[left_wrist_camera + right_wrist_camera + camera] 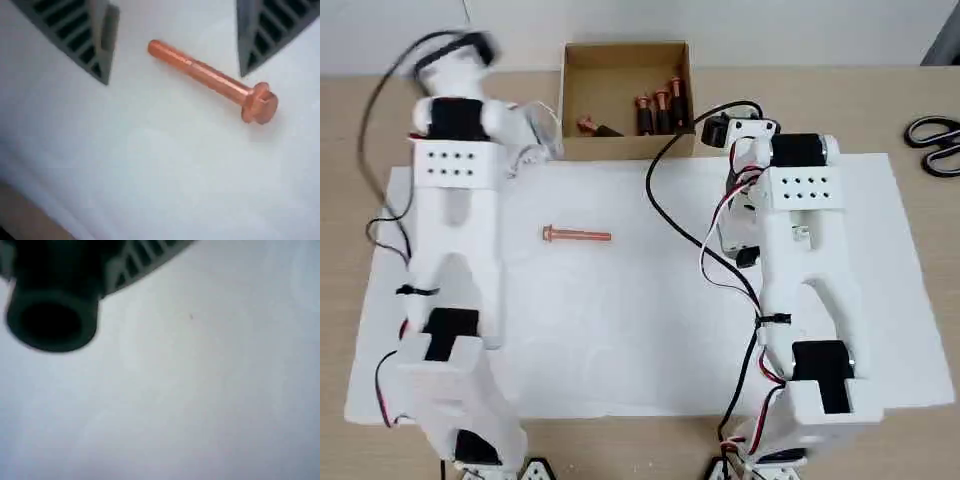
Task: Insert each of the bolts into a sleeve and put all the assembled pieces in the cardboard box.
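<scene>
Left end effector (172,75): slotted grey fingers (95,55) spread wide, poised over the copper-coloured flanged hex-head bolt (210,80).
Bolt: flat on white sheet (620,340), well short of brown cardboard box (565,100); left arm nearer.
Axis: shank runs nearly finger to finger; a wrist turn looks needed.
Right end effector (738,140): seemingly clamped on matte black tubular sleeve (55,342), bore open.
Surfaces: smooth bright metal, dull plastic.

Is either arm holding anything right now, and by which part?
The right tool holds a black sleeve by its rear end, open mouth sticking out. The left tool is open and empty; the bolt lies loose.
</scene>
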`<move>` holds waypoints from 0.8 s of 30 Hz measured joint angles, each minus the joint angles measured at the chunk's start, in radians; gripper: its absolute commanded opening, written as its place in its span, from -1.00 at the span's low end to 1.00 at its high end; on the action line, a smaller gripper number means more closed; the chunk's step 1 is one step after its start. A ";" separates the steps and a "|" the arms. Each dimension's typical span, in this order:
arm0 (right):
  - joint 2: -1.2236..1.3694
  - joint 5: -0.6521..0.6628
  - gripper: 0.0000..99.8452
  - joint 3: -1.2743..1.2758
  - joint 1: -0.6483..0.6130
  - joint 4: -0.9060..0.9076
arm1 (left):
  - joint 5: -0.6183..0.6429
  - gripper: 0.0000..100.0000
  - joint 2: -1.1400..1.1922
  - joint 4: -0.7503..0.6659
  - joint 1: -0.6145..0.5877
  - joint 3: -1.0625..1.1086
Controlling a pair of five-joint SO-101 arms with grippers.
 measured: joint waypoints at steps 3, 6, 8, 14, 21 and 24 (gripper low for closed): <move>0.000 0.000 -0.99 0.000 0.000 0.000 | 0.244 -0.68 0.015 -0.025 0.020 0.077; 0.000 0.000 -0.99 0.002 0.000 0.000 | 0.299 -0.68 0.068 -0.078 0.060 0.166; 0.000 0.000 -0.99 0.003 0.000 0.000 | 0.313 -0.68 0.114 -0.107 0.084 0.199; 0.000 0.000 -0.99 0.003 0.000 0.000 | 0.443 -0.68 0.235 -0.144 0.083 0.204; 0.000 0.000 -0.99 0.003 0.000 0.000 | 0.470 -0.68 0.353 -0.195 0.061 0.201; 0.000 0.000 -0.99 0.003 0.000 0.000 | 0.471 -0.68 0.358 -0.196 0.061 0.199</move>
